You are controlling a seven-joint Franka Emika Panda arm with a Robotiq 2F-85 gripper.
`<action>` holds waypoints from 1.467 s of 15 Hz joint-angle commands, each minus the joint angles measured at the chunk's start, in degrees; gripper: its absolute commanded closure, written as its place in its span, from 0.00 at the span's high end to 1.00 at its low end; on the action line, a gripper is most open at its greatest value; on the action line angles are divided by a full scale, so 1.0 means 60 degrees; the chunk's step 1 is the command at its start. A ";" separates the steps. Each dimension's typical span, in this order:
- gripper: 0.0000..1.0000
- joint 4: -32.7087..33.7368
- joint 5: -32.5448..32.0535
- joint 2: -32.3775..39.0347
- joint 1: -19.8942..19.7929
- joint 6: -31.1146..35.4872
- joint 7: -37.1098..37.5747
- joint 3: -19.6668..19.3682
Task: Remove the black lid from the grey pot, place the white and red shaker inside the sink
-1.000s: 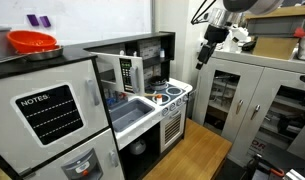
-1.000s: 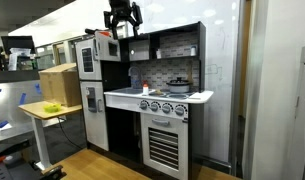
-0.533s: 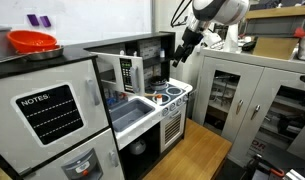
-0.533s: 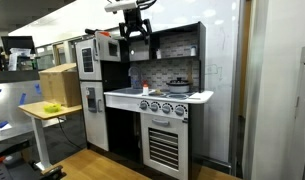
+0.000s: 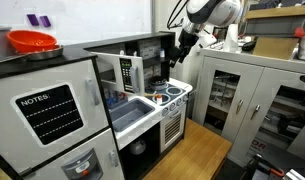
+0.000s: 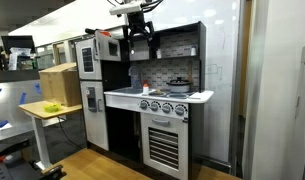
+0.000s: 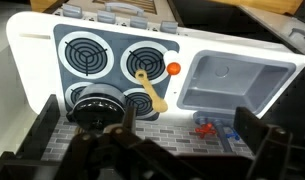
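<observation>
The black lid [image 7: 97, 99] sits on the grey pot [image 6: 179, 86] on a back burner of the white toy stove [image 7: 92, 40]. The white and red shaker [image 7: 173, 69] stands at the stove's edge, right beside the sink [image 7: 262, 75], which holds nothing. It also shows in an exterior view [image 6: 145, 90]. My gripper [image 7: 147, 150] is open and empty, high above the counter, with its fingers spread over the pot and sink area. It shows in both exterior views [image 5: 182, 45] [image 6: 140, 35], well above the pot.
A wooden spoon [image 7: 150, 88] lies across the burners between pot and shaker. Red and blue tap handles [image 7: 204, 128] stand behind the sink. A microwave [image 5: 124, 72] and upper cabinet edge flank the counter. A red-orange bowl [image 5: 32, 42] sits on the fridge.
My arm has swung in from the side toward the toy kitchen and come down a little, so the gripper now hangs over the counter. Nothing on the counter has moved.
</observation>
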 commanded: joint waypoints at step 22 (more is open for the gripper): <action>1.00 0.3705 0.6382 0.4988 -0.1107 0.3120 -0.4297 0.0357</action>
